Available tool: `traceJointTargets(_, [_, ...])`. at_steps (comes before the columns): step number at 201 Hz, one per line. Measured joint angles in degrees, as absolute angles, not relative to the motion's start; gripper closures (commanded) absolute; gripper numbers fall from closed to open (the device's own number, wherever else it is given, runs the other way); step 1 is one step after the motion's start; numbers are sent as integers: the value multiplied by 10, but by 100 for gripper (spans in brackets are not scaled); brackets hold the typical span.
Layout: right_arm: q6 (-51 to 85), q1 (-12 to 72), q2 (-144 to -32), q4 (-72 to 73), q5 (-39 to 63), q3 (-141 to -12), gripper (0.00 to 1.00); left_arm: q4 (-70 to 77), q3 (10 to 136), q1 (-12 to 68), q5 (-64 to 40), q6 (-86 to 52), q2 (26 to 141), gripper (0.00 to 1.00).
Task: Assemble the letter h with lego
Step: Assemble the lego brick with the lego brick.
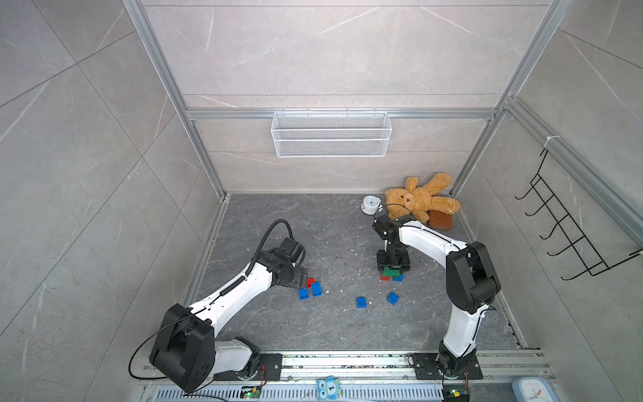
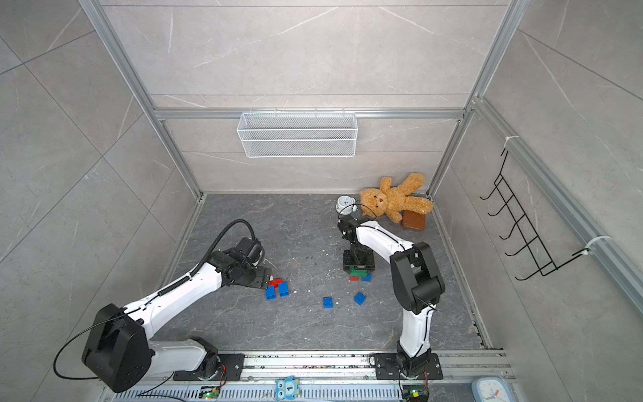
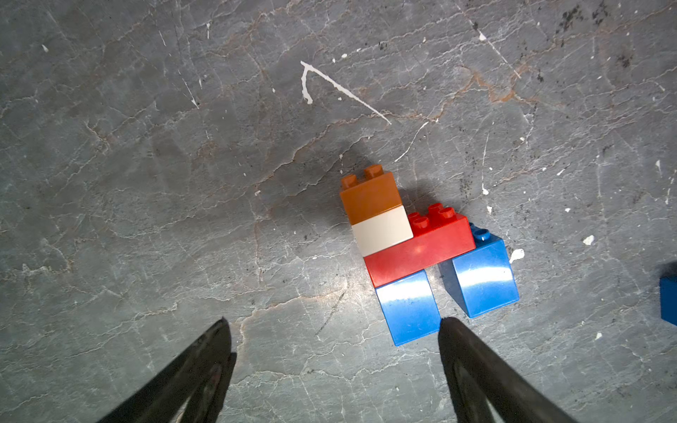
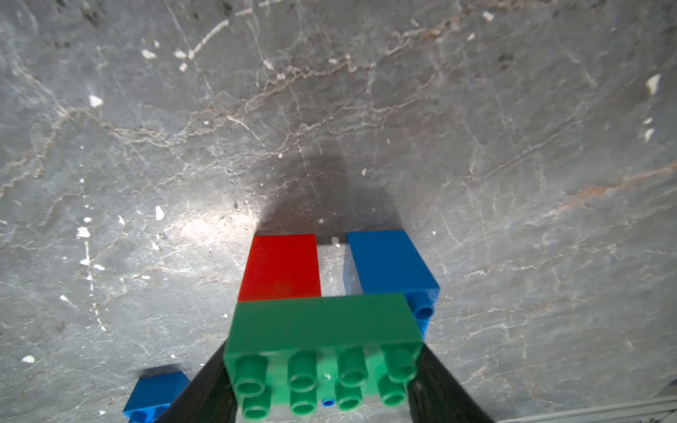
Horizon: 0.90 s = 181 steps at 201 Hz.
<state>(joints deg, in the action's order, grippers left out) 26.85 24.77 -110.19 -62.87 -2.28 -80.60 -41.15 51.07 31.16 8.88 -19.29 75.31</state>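
A lego cluster lies on its side on the dark floor: a brown brick (image 3: 368, 192), a white brick (image 3: 383, 229), a long red brick (image 3: 421, 252) and two blue bricks (image 3: 408, 307) (image 3: 483, 278). My left gripper (image 3: 335, 329) (image 1: 303, 276) stands open just short of it, one fingertip (image 3: 448, 329) beside the nearer blue brick. My right gripper (image 4: 322, 384) (image 1: 393, 265) points down, shut on the ends of a long green brick (image 4: 322, 326), studs up. The green brick sits across a red brick (image 4: 280, 267) and a blue brick (image 4: 392, 263).
Two loose blue bricks (image 1: 361, 302) (image 1: 393, 298) lie between the arms. A teddy bear (image 1: 421, 198), a smooth brown block (image 1: 441, 220) and a small alarm clock (image 1: 371, 203) sit in the far right corner. A wire basket (image 1: 330, 134) hangs on the back wall.
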Motion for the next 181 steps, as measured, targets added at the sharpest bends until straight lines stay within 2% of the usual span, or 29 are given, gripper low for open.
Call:
traceJointTargets(43, [269,248,-1101,-632,-23,-809,100,-412,511,312,89,-193,754,10])
traceJointTargets(73, [269,248,-1099,-640,-21,-818,79,-412,511,312,89,-193,754,10])
traceJointTargets(95, [268,249,-1101,-644,-18,-823,70,-413,511,312,89,-193,754,10])
traceJointTargets(181, [268,265,-1103,-648,-10,-833,48,-415,511,313,89,-193,757,10])
